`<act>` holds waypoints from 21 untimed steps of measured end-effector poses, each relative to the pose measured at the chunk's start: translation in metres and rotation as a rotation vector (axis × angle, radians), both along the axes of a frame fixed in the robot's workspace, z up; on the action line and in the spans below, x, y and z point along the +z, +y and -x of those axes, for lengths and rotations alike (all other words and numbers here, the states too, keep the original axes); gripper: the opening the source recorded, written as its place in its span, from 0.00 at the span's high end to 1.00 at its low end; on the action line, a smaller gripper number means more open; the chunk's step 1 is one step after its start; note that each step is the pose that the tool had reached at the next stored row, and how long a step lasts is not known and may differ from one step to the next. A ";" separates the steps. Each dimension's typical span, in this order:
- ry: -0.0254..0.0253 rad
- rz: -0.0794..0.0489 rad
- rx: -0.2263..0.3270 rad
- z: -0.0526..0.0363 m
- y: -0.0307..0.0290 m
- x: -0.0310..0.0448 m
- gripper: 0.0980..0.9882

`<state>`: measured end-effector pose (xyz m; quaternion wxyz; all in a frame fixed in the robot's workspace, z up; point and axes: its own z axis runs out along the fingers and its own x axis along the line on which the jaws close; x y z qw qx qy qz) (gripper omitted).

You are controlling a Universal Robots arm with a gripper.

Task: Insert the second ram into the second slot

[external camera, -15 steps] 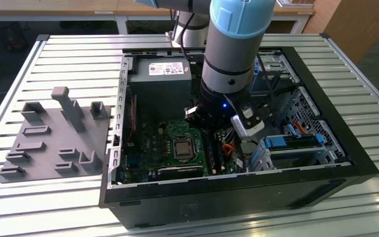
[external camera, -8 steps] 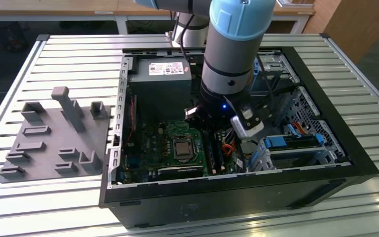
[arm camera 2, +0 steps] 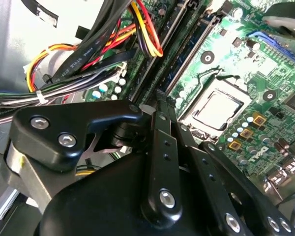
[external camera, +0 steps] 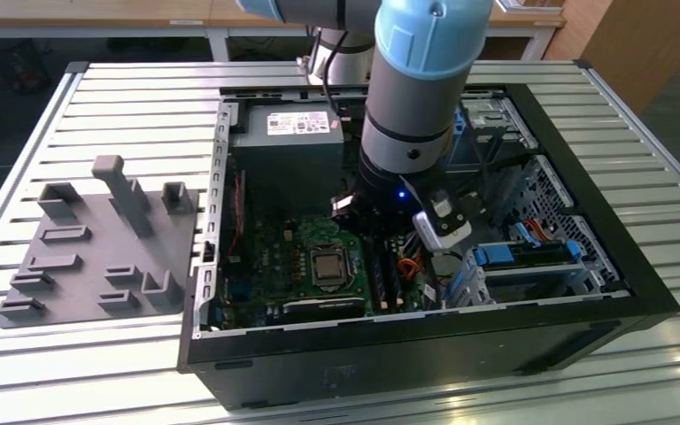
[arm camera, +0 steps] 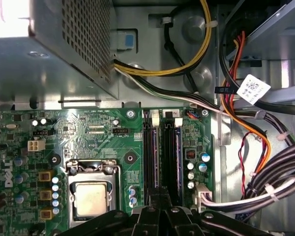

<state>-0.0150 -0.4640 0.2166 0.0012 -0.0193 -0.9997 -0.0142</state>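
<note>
Two memory slots (arm camera: 161,157) run side by side just beside the processor socket (arm camera: 91,196) on the green motherboard (arm camera: 83,132) of an open black computer case (external camera: 435,345). The robot arm (external camera: 417,106) reaches down into the case.

The second ram (arm camera: 155,157) shows as a thin blue edge standing in the slot nearer the processor socket. Its long axis lies along the slot, parallel to the socket's side. One end points at the gripper (arm camera: 156,199). The other end points away from the socket, toward the grey metal power supply box (arm camera: 64,54). In the second wrist view the same blue strip (arm camera 2: 194,43) runs on from the gripper (arm camera 2: 161,98) past the processor socket (arm camera 2: 219,110).

The claw is narrow, its black fingers (arm camera 2: 160,147) drawn together with no gap showing between them. Their tips sit over the near end of the slot, next to the socket. It cannot be told whether they touch the stick, or whether it is pressed fully home.

On the far side of the slots from the socket, bundles of black, red, orange and yellow cables (arm camera: 255,162) hang along the case wall.

In the exterior view, a grey parts fixture (external camera: 92,257) lies on the slatted metal table (external camera: 116,88). It is well apart from the socket, outside the case on the exterior view's left.
</note>
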 end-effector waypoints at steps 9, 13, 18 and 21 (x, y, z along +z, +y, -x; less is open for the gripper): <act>-0.0010 -0.003 0.000 -0.0002 0.0005 0.0014 0.99; -0.0003 -0.001 0.000 0.0000 0.0001 0.0092 0.99; -0.0002 0.000 0.000 0.0000 0.0000 0.0162 0.99; -0.0001 0.000 0.000 0.0000 0.0000 0.0190 0.99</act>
